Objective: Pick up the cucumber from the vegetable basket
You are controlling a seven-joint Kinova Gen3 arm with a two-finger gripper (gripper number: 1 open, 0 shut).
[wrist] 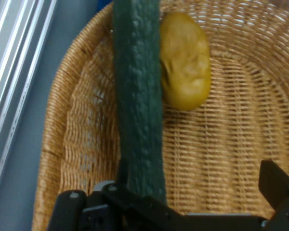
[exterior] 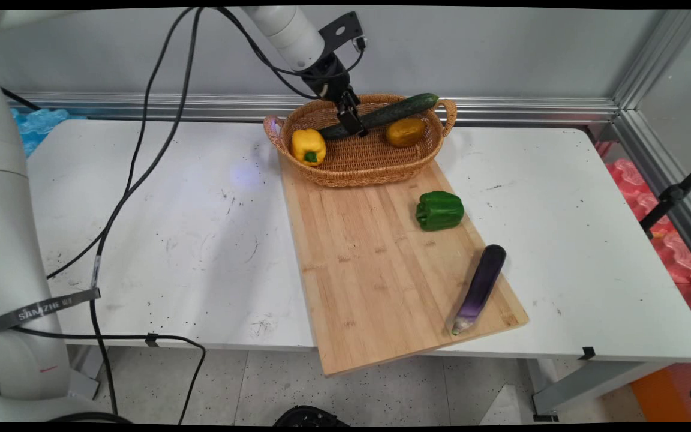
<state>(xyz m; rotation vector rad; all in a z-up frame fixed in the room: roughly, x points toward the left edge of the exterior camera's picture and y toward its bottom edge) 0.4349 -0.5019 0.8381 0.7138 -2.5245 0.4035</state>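
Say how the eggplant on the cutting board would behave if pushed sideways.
The eggplant is long and rounded, lying flat on the cutting board, so it would probably roll. Its glossy skin suggests it may slip. It lies near the board's right edge and might roll off.

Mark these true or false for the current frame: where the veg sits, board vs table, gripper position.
1. The cucumber lies across the basket. True.
2. The green pepper is in the basket. False: it sits on the cutting board.
3. The eggplant lies on the board near its right edge. True.
4. The gripper hovers over the eggplant. False: it is at the cucumber, in the basket.
5. The yellow pepper is in the basket. True.
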